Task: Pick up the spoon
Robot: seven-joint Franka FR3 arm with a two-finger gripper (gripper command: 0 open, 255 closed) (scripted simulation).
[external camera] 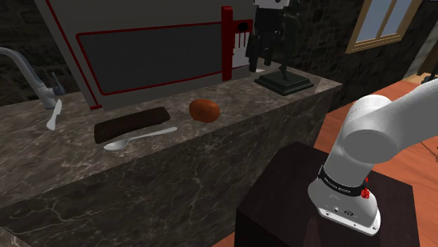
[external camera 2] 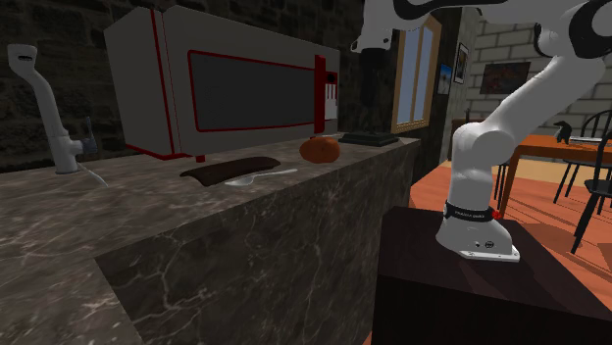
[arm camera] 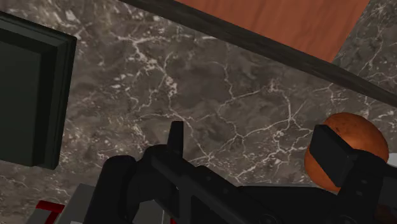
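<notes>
Jaws spread and empty, you hang above the counter [external camera: 239, 105] by a brown ball [external camera: 204, 109]. To its left in the shoulder view, your pale spoon [external camera: 140, 138] lies flat, just beside a dark bar [external camera: 131, 125].

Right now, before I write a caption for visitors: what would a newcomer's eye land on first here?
First, the large grey box with red trim at the back of the dark marble counter. Next, the round orange-brown thing in front of it, beside a dark flat slab and the pale spoon. The black gripper hangs open above the counter's right end in the shoulder view.
</notes>
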